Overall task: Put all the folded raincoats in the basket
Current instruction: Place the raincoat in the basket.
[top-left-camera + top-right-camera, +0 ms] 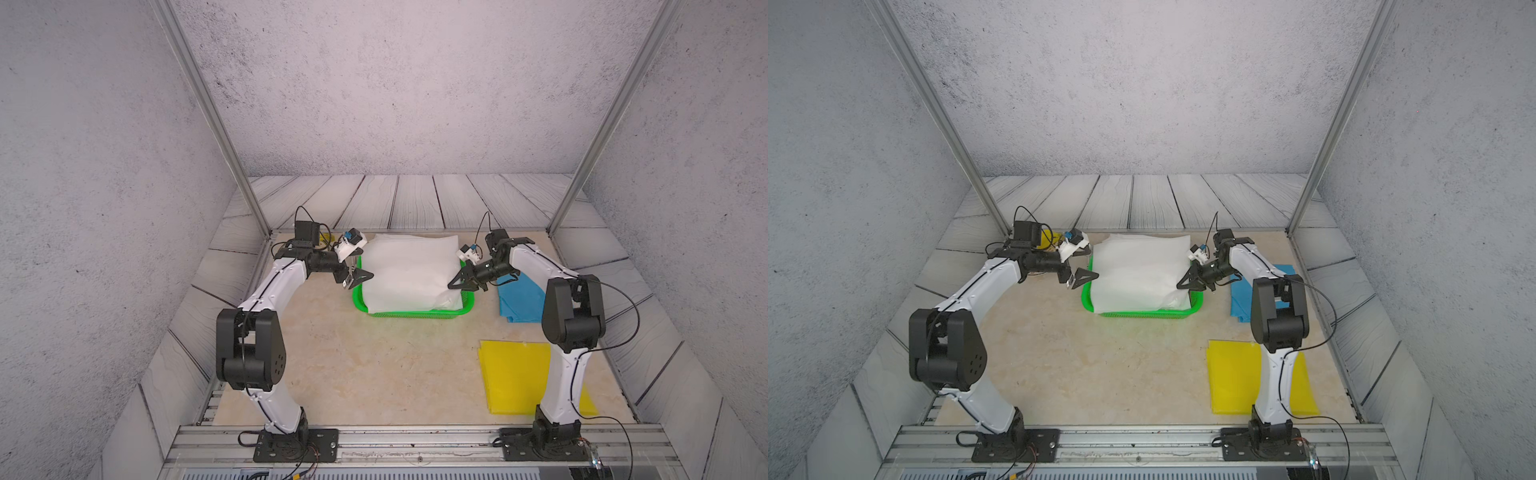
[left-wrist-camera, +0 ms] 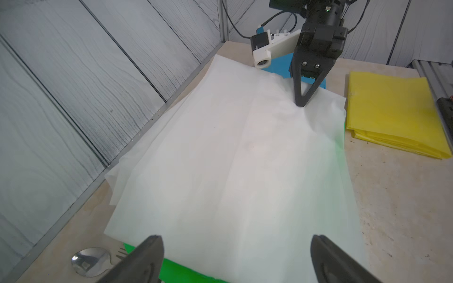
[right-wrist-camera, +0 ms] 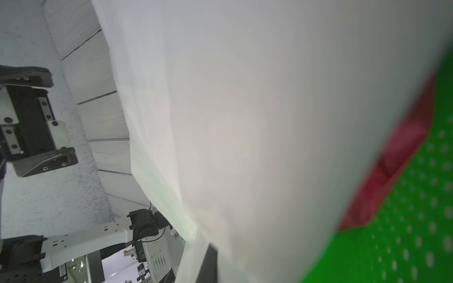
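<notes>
**We are holding the raincoat (image 1: 409,272) over the basket (image 1: 415,316) by one side edge, with the right arm only.**
We are pinching its right edge with the right gripper (image 1: 453,286), jaws closed tight. We are hovering the left gripper (image 1: 359,279) wide open and empty just beside the opposite edge. The raincoat is lying between the two, its far edge spilling past the basket's far rim.

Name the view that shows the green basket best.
A top view: the basket shows its front wall and side rims beneath the white raincoat. Left wrist catches a green sliver; right wrist a blurred perforated wall.
</notes>
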